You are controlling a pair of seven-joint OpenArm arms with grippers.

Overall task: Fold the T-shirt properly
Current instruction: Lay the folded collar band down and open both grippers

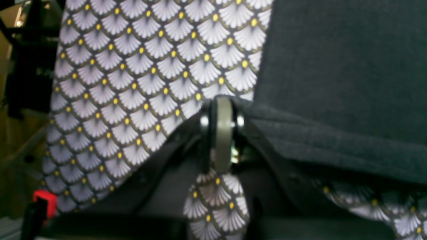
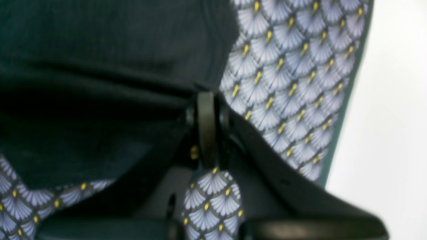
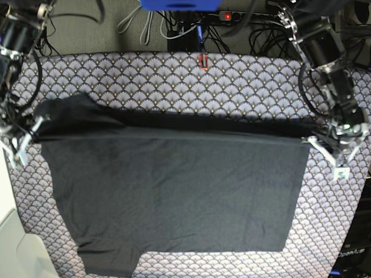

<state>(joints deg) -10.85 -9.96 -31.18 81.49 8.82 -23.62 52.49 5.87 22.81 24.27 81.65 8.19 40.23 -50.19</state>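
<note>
The dark charcoal T-shirt [image 3: 174, 191] lies spread plain side up on the fan-patterned tablecloth [image 3: 174, 75], with a raised fold along its far edge. One sleeve sticks out at the near left. My left gripper [image 3: 326, 149] is at the right end of that fold, shut on the shirt's edge. In the left wrist view the gripper [image 1: 223, 110] pinches the dark fabric [image 1: 333, 66]. My right gripper [image 3: 24, 142] is at the left end, also shut on the fabric [image 2: 100, 40], as the right wrist view of the gripper [image 2: 207, 103] shows. The print is hidden.
The tablecloth shows in both wrist views [image 1: 133, 66] [image 2: 293, 66]. A small red object [image 3: 203, 59] sits at the table's far edge. Cables and a power strip [image 3: 227, 16] lie behind. A white surface [image 3: 11, 243] is at the near left, past the table's edge.
</note>
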